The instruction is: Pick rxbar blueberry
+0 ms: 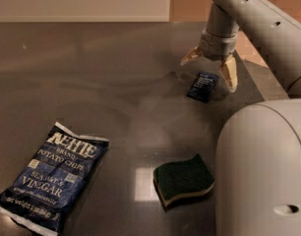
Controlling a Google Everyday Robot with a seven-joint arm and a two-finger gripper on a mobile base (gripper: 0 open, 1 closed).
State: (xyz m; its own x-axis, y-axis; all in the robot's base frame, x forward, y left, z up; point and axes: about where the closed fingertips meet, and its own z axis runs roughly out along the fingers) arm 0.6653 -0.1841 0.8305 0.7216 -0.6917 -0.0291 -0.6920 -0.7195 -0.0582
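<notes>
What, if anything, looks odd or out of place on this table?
Nothing stands out. The rxbar blueberry lies flat, angled, below the open gripper at the far right of the table. The chips bag and sponge lie flat nearer the camera; nothing is spilled or torn.
</notes>
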